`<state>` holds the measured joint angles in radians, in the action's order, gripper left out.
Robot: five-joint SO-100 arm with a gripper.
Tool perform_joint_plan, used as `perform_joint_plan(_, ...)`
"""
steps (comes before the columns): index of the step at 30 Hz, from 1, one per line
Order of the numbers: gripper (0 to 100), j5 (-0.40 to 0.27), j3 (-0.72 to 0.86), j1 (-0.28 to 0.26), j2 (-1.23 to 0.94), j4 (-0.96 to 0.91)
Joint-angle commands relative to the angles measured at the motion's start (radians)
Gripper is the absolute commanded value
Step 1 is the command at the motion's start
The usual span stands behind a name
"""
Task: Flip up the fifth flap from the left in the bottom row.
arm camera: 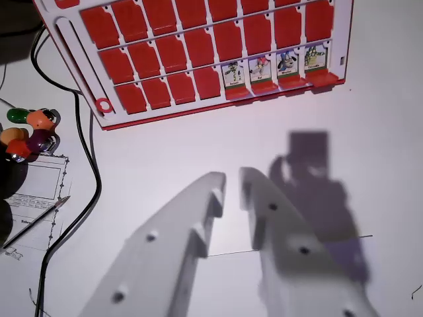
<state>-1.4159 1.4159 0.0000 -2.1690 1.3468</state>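
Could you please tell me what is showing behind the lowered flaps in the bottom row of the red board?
Four lowered flaps in the red board's bottom row reveal small character cards. The raised flaps hide whatever is behind.

— Where am I looking from?
— From the wrist, just behind my gripper point(232, 188), angled down at the white table point(370, 132); the red board point(198, 46) sits farther off, along the top edge.

Bright light, hard shadow, soft focus
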Motion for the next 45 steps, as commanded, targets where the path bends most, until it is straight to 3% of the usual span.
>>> perform_joint_plan(1, 2, 0.012, -0.133, 0.011, 0.052, 0.009)
perform_joint_plan(26, 2, 0.118, -0.336, 0.02, 0.52, 0.118)
perform_joint_plan(45, 2, 0.138, -0.589, 0.017, 0.977, 0.061)
